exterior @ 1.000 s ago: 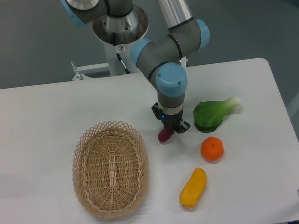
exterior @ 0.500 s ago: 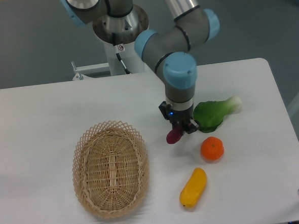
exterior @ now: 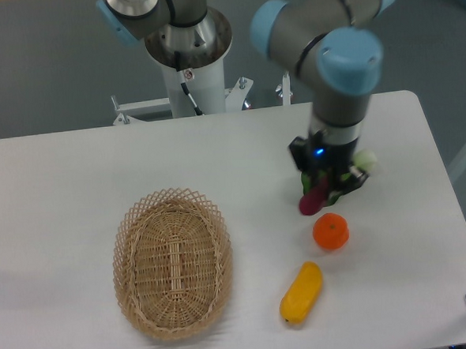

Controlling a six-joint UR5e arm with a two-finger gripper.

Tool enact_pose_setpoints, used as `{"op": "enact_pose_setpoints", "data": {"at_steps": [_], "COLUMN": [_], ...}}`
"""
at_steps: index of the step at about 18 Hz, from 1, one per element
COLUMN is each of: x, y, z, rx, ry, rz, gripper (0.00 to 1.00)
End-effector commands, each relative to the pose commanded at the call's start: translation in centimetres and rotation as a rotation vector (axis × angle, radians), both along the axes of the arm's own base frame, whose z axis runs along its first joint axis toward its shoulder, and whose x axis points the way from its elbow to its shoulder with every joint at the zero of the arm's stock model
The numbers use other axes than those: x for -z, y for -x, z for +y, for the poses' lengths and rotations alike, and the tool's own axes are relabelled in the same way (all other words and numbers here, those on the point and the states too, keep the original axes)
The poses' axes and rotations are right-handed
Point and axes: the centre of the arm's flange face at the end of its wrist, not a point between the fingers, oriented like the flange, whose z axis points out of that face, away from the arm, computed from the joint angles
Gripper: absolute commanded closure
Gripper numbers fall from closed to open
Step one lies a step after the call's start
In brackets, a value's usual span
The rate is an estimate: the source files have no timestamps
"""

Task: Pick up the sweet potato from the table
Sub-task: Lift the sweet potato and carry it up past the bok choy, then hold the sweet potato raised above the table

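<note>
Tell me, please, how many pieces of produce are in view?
4: sweet potato in the gripper; leafy green mostly hidden behind it; orange below; yellow fruit nearest the front edge.

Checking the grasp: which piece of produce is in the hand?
The sweet potato, the small reddish-purple one, held in the hand; the orange and yellow fruit lie free.

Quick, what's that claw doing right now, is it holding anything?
Claw: closed on the sweet potato, holding it up off the table.
</note>
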Motion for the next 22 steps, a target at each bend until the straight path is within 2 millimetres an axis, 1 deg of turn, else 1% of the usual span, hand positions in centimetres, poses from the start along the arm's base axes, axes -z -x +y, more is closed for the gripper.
{"op": "enact_pose_setpoints", "data": {"at_steps": [3, 5, 10, 22], "x": [-0.6, -0.9, -0.8, -1.2], "y": [1.3, 1.5, 1.6, 1.7], "z": [-2.6, -3.2, -3.4, -3.4], "rx": [0.034, 0.053, 0.051, 0.049], "ry": [-0.002, -0.004, -0.003, -0.012], "rz": [-0.009, -0.002, -0.003, 0.007], "gripper": [0.68, 0.68, 0.68, 0.68]}}
